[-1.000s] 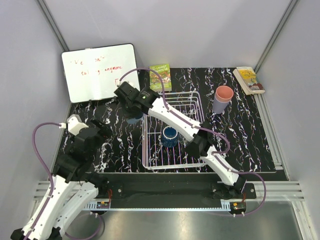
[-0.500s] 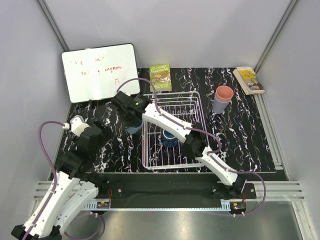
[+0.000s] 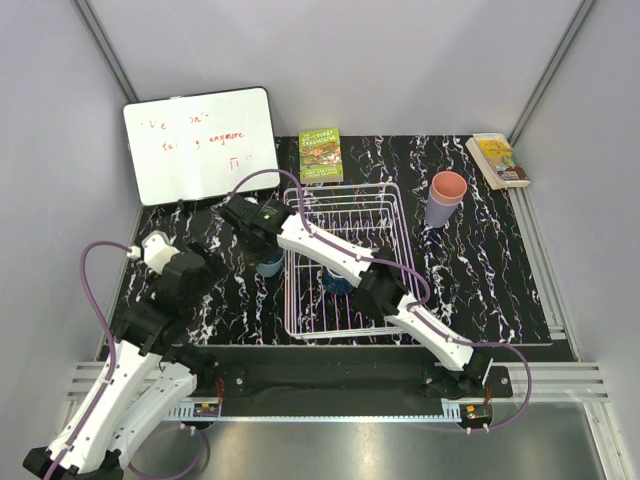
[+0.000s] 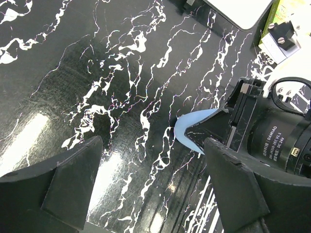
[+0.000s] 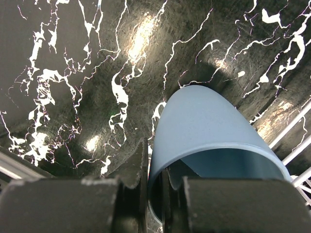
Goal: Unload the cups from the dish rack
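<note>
My right gripper (image 3: 262, 248) is shut on the rim of the light blue cup (image 3: 268, 266), one finger inside and one outside, as the right wrist view (image 5: 154, 165) shows. The cup (image 5: 209, 126) stands upright just left of the white wire dish rack (image 3: 390, 205), low over the black table. A dark blue cup (image 3: 336, 282) stands in the rack, partly hidden by my right arm. A salmon-pink cup (image 3: 448, 187) sits stacked in a lavender one (image 3: 438, 214) right of the rack. My left gripper (image 4: 155, 179) is open and empty, close to the left of the light blue cup (image 4: 192, 131). No clear glass shows.
A whiteboard (image 3: 198, 143) leans at the back left. A green book (image 3: 321, 154) lies behind the rack and a yellow book (image 3: 497, 159) at the back right corner. The rack's wires (image 5: 297, 145) run just right of the held cup.
My right gripper has carried the light blue cup toward the near side and down, left of the rack. My left arm has shifted slightly toward it.
</note>
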`<state>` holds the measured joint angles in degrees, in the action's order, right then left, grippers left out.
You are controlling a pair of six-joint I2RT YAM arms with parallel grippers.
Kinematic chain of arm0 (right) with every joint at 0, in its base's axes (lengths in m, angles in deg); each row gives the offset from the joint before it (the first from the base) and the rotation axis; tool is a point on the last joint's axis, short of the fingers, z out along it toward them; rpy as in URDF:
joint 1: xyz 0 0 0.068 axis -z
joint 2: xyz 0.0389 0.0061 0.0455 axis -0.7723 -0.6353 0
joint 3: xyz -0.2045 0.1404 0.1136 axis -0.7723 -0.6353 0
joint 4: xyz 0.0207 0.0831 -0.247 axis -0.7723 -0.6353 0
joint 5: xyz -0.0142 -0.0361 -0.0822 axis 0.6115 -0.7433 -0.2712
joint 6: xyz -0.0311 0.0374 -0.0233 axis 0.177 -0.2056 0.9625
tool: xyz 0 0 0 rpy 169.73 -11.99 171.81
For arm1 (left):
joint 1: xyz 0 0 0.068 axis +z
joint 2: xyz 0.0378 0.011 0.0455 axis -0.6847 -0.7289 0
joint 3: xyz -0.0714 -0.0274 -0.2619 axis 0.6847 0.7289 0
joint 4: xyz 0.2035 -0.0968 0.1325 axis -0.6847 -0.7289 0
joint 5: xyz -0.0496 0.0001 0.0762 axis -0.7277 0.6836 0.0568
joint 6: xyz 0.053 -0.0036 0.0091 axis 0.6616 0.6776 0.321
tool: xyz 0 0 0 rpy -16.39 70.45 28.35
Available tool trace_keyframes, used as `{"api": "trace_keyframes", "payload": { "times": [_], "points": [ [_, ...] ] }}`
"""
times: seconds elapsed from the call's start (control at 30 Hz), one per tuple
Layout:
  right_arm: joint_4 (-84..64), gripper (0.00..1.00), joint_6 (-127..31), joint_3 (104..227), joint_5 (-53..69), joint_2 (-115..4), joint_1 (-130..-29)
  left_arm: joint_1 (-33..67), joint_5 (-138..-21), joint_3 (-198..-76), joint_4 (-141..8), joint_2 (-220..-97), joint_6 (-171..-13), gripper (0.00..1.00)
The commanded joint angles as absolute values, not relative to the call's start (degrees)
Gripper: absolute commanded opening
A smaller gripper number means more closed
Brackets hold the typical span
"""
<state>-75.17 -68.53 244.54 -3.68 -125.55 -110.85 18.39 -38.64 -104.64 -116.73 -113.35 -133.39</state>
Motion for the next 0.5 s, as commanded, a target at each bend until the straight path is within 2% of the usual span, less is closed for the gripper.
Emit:
{"api": "trace_keyframes", "payload": {
  "times": [0.0, 0.03, 0.07, 0.17, 0.47],
  "points": [
    [-75.6, 0.09, -67.3, 245.4, -5.5, -127.5, -110.9, 18.5, -37.8, -104.6, -115.0, -114.0, -133.8, 0.89],
    [-75.4, 0.16, -67.3, 245.4, -5.5, -127.3, -111.0, 18.5, -37.8, -104.7, -115.0, -113.9, -133.8, 0.89],
    [-75.4, 0.31, -67.3, 245.4, -5.8, -126.7, -111.0, 18.5, -37.8, -104.7, -115.0, -113.9, -133.7, 0.89],
    [-74.6, 0.45, -67.2, 245.0, -6.9, -124.9, -111.0, 18.5, -38.0, -104.7, -115.0, -114.0, -133.5, 0.89],
    [-72.0, 0.55, -66.4, 244.5, -10.3, -118.6, -111.6, 18.5, -38.3, -104.8, -114.7, -113.5, -132.9, 0.91]
  ]
}}
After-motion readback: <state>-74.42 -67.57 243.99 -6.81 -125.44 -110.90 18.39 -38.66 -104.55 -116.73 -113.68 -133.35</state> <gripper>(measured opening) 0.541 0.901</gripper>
